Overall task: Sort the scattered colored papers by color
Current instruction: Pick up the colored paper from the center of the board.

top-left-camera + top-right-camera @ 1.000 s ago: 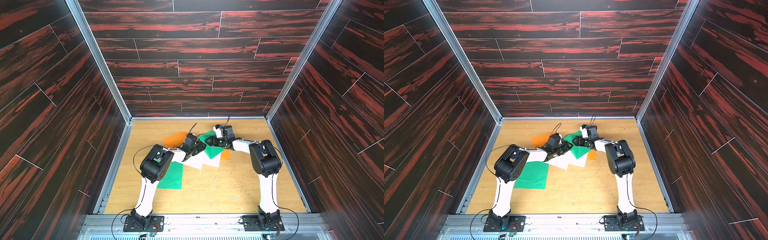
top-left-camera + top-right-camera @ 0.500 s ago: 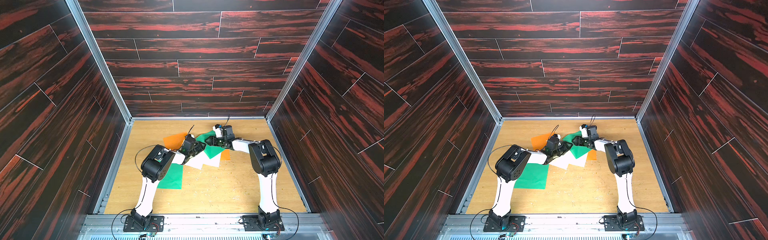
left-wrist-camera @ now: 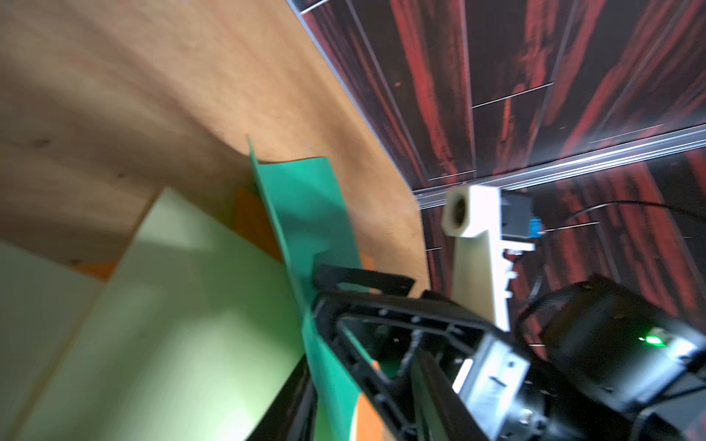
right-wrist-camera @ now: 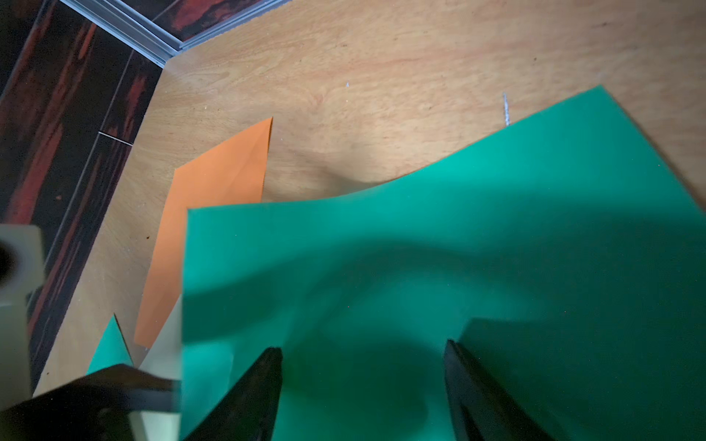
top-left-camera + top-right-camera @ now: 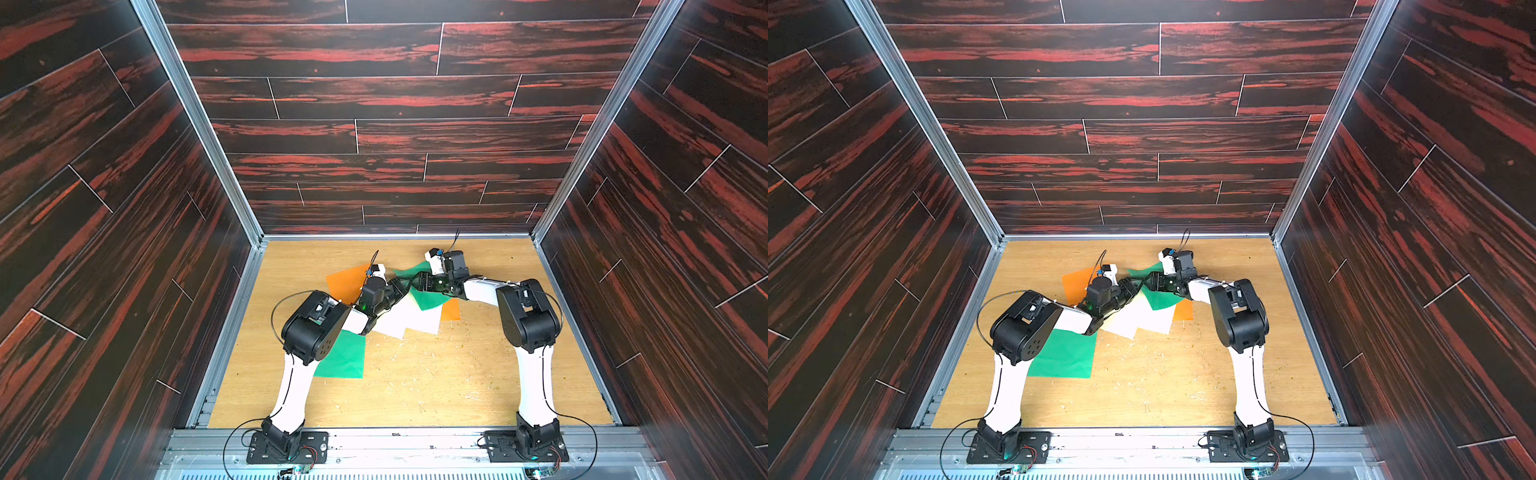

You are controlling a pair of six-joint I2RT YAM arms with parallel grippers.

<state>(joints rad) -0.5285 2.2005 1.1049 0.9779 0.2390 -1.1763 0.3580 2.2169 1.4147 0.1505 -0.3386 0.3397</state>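
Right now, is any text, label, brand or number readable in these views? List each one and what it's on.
No readable text in any view.
green paper, orange paper, white paper: blank faces, no print.
arm housings: no label or brand visible.
base plates: small circuit boards beside them, any marking too small to read.

This looks like a robotics lab test cell. A plywood worktop [image 5: 415,395] is boxed in on three sides by dark, red-streaked plank-look walls [image 5: 374,104] framed by aluminium posts [image 5: 200,124]. A left arm [image 5: 307,332] and right arm [image 5: 528,320] are bolted to a slotted metal rail [image 5: 395,446], with cables [image 5: 272,322] trailing.
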